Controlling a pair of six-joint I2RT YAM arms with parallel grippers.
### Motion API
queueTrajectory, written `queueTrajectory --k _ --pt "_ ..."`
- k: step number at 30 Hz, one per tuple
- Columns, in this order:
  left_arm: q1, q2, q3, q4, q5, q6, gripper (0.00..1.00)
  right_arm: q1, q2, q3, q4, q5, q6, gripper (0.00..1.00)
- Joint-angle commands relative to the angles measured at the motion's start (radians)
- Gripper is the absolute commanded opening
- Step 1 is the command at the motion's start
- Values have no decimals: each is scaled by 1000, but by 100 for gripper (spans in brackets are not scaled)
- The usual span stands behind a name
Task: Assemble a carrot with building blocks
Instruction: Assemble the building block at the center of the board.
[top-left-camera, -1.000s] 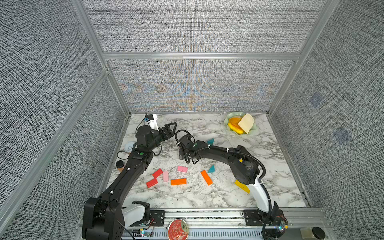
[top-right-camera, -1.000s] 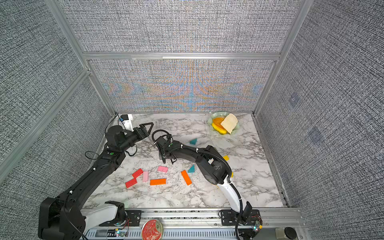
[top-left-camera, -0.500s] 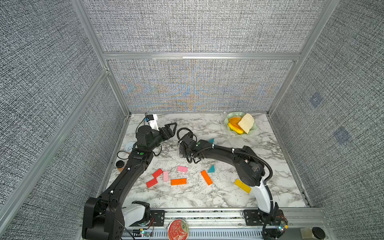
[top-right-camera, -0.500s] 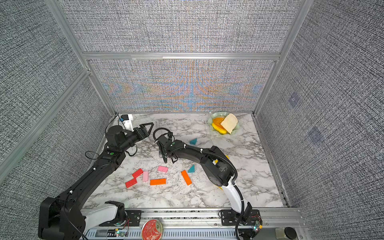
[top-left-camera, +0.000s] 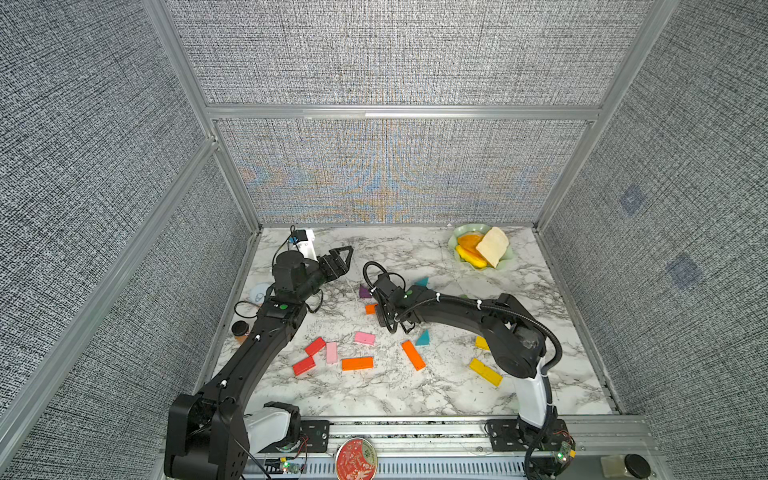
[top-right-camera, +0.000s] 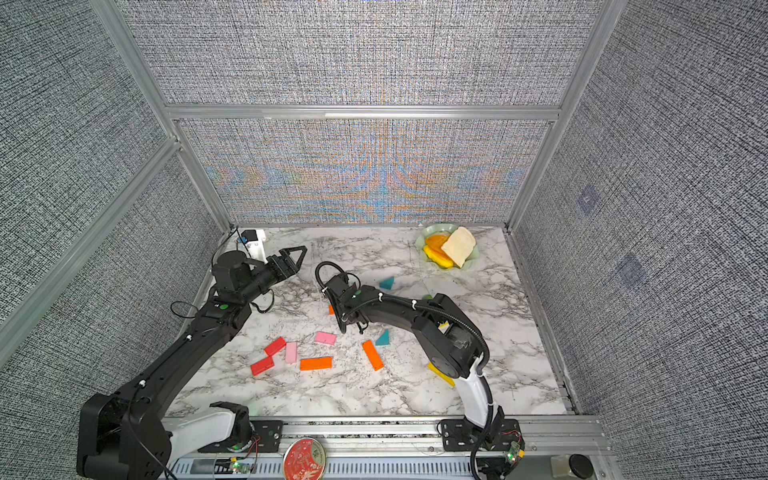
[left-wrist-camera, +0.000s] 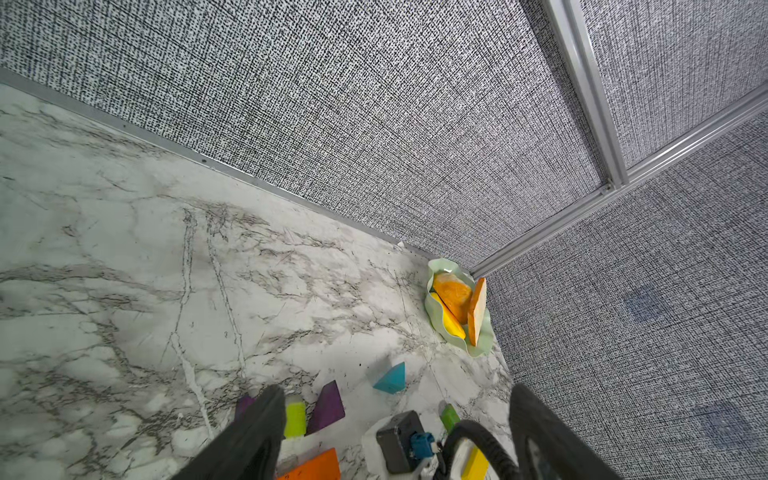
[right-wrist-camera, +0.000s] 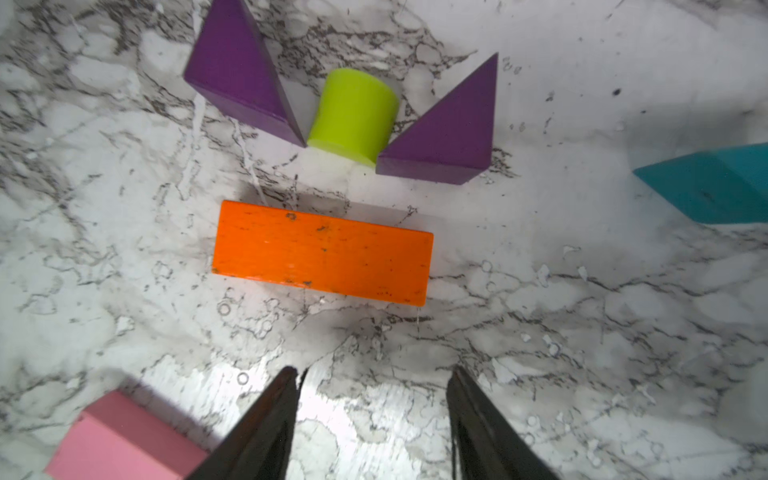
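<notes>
In the right wrist view an orange bar (right-wrist-camera: 322, 253) lies flat on the marble. Just beyond it a lime-green stub (right-wrist-camera: 353, 112) sits between two purple triangles (right-wrist-camera: 237, 70) (right-wrist-camera: 449, 129). My right gripper (right-wrist-camera: 374, 374) hangs over bare marble short of the bar, open and holding nothing. In a top view the right gripper (top-left-camera: 400, 328) points down beside that orange bar (top-left-camera: 370, 308). My left gripper (top-left-camera: 345, 253) is raised at the back left, open and empty. The left wrist view shows the stub (left-wrist-camera: 295, 415) and a purple triangle (left-wrist-camera: 328, 407) at a distance from the left gripper.
Loose blocks lie toward the front: two orange bars (top-left-camera: 357, 363) (top-left-camera: 413, 355), pink bars (top-left-camera: 365, 338), red bars (top-left-camera: 315, 345), yellow bars (top-left-camera: 485, 372) and teal triangles (top-left-camera: 423, 338) (top-left-camera: 422, 282). A green dish (top-left-camera: 457, 239) with toy food stands at the back right. Enclosure walls surround the table.
The right gripper's jaws have narrowed from wide open, and the right arm has shifted slightly right, uncovering the orange bar beside it. The left arm has not moved.
</notes>
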Motion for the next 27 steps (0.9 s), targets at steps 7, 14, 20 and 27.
queueTrajectory --k 7,14,20,27 --pt "1 4 9 9 16 13 85 -38 70 66 -2 -52 -78 61" --pt "1 15 8 7 12 16 85 -43 102 99 8 -81 -88 61" --pt "1 18 9 4 9 17 85 -44 122 118 10 -87 -90 61" --pt "1 21 10 3 7 19 85 -44 125 128 7 -77 -101 61"
